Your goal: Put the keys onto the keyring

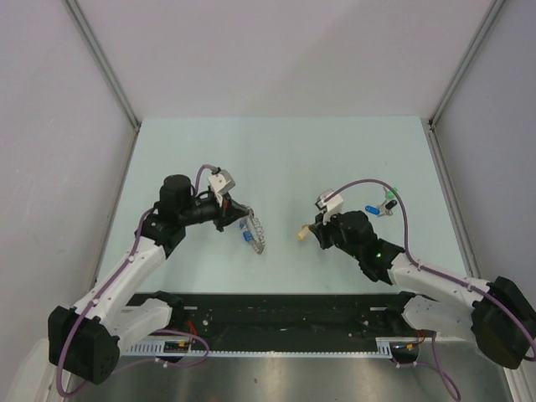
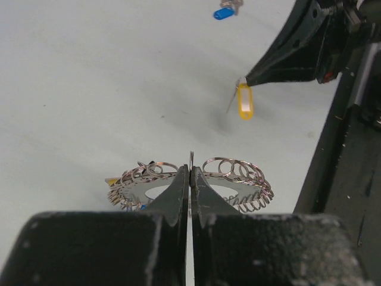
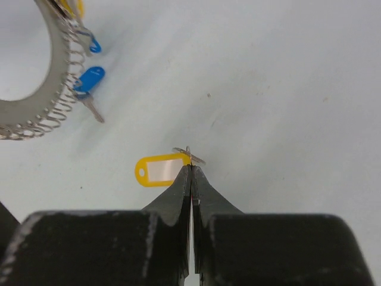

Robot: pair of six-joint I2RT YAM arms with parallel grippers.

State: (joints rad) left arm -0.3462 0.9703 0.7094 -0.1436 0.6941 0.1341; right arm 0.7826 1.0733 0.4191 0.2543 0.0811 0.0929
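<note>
1. Nearest the lens in the left wrist view: left gripper (image 2: 190, 170), black fingers pressed flat together and clamped on the near rim of the keyring (image 2: 241, 179), with small wire loops fanned out along its band on either side.
2. Closest in the right wrist view: right gripper (image 3: 189, 167), likewise closed tight, pinching the little split ring of the yellow-tagged key (image 3: 159, 171); tag sticking out to the left of the tips.
3. Shown by the left wrist view alone: that yellow tag dangling under the right gripper's tip, a thin silver blade beside it, a soft shadow on the table (image 2: 89, 89) below, so lifted off the surface.
4. Shown by the right wrist view alone: two blue-capped keys (image 3: 89, 80) hanging at the keyring's coiled outer edge, apart from the yellow tag.
5. Shown by the top view alone: both arms reaching toward mid-table, keyring and yellow-tagged key near each other but not touching; a loose blue key (image 1: 371, 209) and probably a green-capped one (image 1: 389, 202) lying together behind the right arm.
6. Hard to read: keyring cut off by the frame edge in the right wrist view, its middle hidden behind the fingers in the left; a yellow scrap at its left end too small to name.
</note>
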